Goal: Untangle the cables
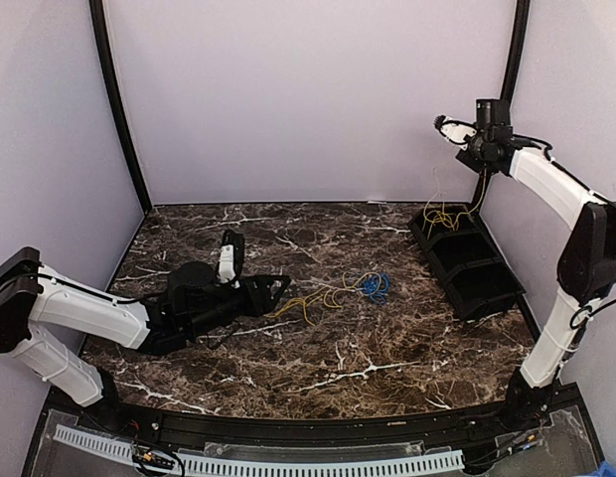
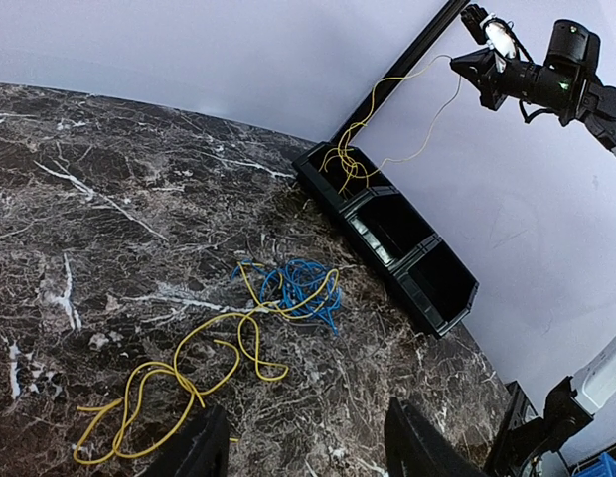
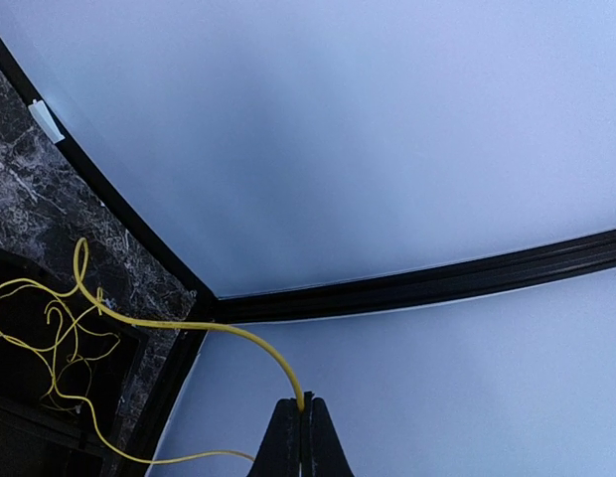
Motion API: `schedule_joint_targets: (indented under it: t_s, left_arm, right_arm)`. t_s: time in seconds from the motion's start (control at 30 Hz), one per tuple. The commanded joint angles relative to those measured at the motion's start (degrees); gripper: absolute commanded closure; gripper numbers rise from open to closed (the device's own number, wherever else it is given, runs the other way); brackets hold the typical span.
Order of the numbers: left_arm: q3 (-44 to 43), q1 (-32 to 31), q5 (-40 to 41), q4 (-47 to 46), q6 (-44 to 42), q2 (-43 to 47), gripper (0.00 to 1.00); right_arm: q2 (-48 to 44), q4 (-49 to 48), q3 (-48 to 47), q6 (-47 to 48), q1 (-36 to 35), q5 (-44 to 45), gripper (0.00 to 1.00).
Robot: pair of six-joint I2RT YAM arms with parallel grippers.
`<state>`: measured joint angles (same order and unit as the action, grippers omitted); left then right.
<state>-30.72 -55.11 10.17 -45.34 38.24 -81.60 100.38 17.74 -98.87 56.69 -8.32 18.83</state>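
A held yellow cable (image 1: pixel 442 214) hangs steeply from the raised right gripper (image 1: pixel 445 126) into the far compartment of a black bin (image 1: pixel 477 278), where its lower end lies in loose loops. The right gripper's fingers (image 3: pixel 288 437) are pinched together on that cable's top end. In the top view the hanging strand is too thin to trace fully, and the right wrist view cuts off its lowest loops.

On the table (image 1: pixel 387 368), a loose yellow cable (image 1: pixel 308 301) stretches left to right, from just ahead of the left gripper (image 1: pixel 283 286) to a blue bundle (image 1: pixel 373 286). Yellow strands cross the blue; whether they are knotted is unclear. The left gripper lies low, jaws apart, holding nothing.
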Motion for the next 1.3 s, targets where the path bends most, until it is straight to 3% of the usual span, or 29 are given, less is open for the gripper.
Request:
schedule_joint_targets:
  t_s: [0.0,0.93,1.27]
  left_arm:
    - [-0.8,0.3,-0.2,-1.3,0.4,-0.2,0.43]
    - [-0.2,0.8,0.2,-1.7,1.4,-2.0,0.44]
    - [-1.1,1.3,-0.7,-2.8,1.5,-4.3,0.44]
  right_arm:
    - [0.4,-2.8,1.4,-2.0,2.2,-1.0,1.0]
    - [19.1,10.2,-3.2,-18.8,5.0,-16.5,1.0]
    - [12.9,21.2,-4.0,-22.3,5.0,-26.4,1.0]
